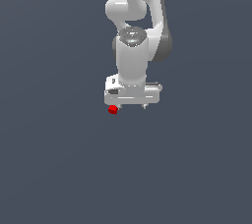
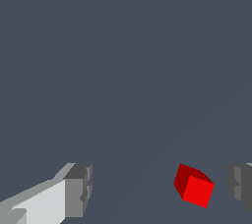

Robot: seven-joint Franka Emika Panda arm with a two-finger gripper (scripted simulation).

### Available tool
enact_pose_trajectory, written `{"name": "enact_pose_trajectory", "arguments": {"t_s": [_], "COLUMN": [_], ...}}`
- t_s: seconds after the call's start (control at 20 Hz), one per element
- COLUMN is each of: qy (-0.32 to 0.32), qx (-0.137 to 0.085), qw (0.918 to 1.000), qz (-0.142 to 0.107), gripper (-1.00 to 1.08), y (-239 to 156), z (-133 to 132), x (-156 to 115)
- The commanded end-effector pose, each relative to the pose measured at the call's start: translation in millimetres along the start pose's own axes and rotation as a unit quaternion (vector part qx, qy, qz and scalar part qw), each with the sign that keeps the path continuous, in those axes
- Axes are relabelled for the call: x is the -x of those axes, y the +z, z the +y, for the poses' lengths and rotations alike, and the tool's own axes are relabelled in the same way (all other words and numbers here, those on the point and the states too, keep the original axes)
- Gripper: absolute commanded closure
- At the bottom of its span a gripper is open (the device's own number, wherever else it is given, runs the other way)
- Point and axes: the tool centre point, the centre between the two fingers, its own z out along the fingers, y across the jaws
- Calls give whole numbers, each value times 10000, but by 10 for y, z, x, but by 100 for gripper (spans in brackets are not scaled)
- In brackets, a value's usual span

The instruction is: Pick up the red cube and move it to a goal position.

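between the two grey fingertips in the wrist view, the red cube (image 2: 195, 185) sits well off centre: the finger (image 2: 78, 190) on one side stands far from it, while the other finger (image 2: 241, 186) is just beside it. the claw (image 2: 160, 188) is spread wide and holds nothing. the likely trouble from here is an uneven close: i judge the nearer finger would touch the cube first and shove or spin it across the table (image 2: 123, 61) before the far finger arrives. the cube also lies turned, one corner edge facing the camera, so the pads may meet an edge rather than a flat face and squeeze it out sideways. a small sideways correction before closing would lower that risk.

going left to right in the exterior view, the red cube (image 1: 112, 110) shows just below the claw's left end, the claw (image 1: 132, 105) hangs beside it with short fingertips pointing down, and the white arm (image 1: 133, 56) rises straight above, its upper links bending back toward the top right. whether the fingertips have reached the cube's height i cannot tell from this angle. no goal marker is visible in either view.
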Motion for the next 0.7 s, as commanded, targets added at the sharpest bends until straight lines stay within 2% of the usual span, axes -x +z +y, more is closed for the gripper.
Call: {"name": "enact_pose_trajectory", "arguments": {"t_s": [0.0, 0.3, 0.65], "qy": [0, 100, 468], "qx": [0, 11, 52], "qw": [10000, 9999, 9989], "qz": [0, -8, -38], "gripper": [-92, -92, -92], "y": [0, 93, 432], "z": [0, 66, 303], "x": [0, 54, 266]}}
